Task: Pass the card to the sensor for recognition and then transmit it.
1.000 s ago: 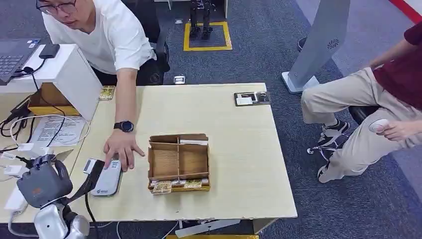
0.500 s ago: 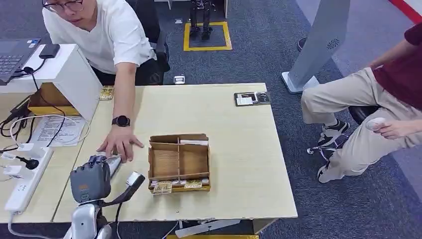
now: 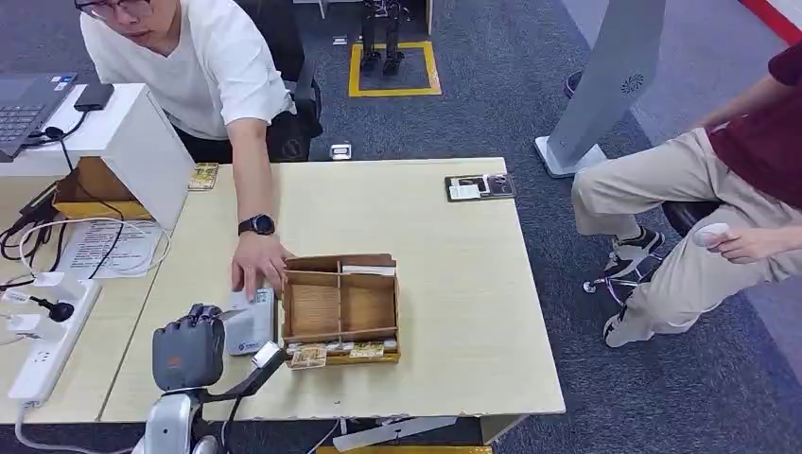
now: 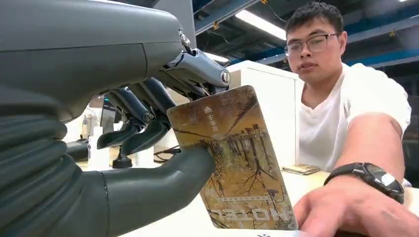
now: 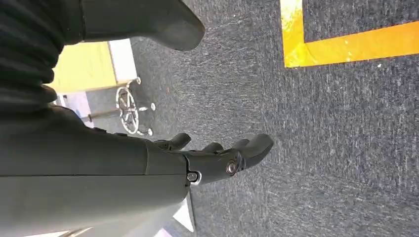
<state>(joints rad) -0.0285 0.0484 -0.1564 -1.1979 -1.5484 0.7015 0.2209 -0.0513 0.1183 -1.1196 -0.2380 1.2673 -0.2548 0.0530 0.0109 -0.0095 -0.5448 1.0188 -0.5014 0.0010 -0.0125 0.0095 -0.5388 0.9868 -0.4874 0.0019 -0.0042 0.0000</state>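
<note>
Card (image 4: 237, 163), brown and printed with bare trees, sits pinched between the thick grey thumb and the darker fingers (image 4: 143, 106) of the robot's left hand (image 3: 189, 352), held upright above the near left part of the pale wooden table (image 3: 444, 246). Just beyond that hand, in the head view, lies the white sensor (image 3: 250, 323) flat on the tabletop, just to the left of the open cardboard box (image 3: 340, 307). A person's hand (image 3: 255, 265), wearing a dark watch (image 3: 256, 225), rests on the far end of the sensor, and in the left wrist view the same hand sits close under the card's lower edge. The box is split into compartments, with a few more patterned cards (image 3: 326, 353) lined along its near front strip. The person in the white shirt (image 3: 203, 61) leans in from the far left side of the table. Further back on the table lies a dark flat tray (image 3: 480, 186), and off to the left a white power strip (image 3: 47, 345) and a tangle of cables. A second person in tan trousers (image 3: 662, 218) sits to the right, well apart from the table. The robot's right hand (image 5: 217, 158) hangs over dark carpet, fingers loosely curled and spread, grasping nothing.
</note>
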